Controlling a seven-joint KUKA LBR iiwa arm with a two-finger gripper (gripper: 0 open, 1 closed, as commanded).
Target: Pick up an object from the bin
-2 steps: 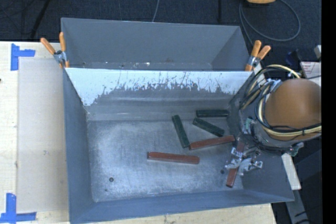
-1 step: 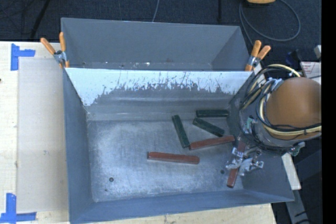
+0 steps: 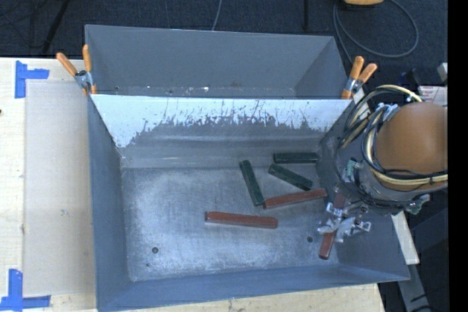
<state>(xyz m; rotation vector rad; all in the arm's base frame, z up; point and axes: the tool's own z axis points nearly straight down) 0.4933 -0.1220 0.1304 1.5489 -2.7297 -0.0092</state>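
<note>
My gripper hangs low at the bin's right side, close to the right wall. A short red-brown bar lies on the floor just below and to the left of it, its upper end reaching up under the gripper. Whether the gripper holds that bar I cannot tell. A longer red-brown bar lies to the gripper's upper left, pointing towards it. Beyond that bar a dark green bar lies at a slant.
Another dark green bar lies near the back slope, and a third stands slanted mid-bin. A long red-brown bar lies flat in the middle. The arm's orange cover and cables overhang the right rim.
</note>
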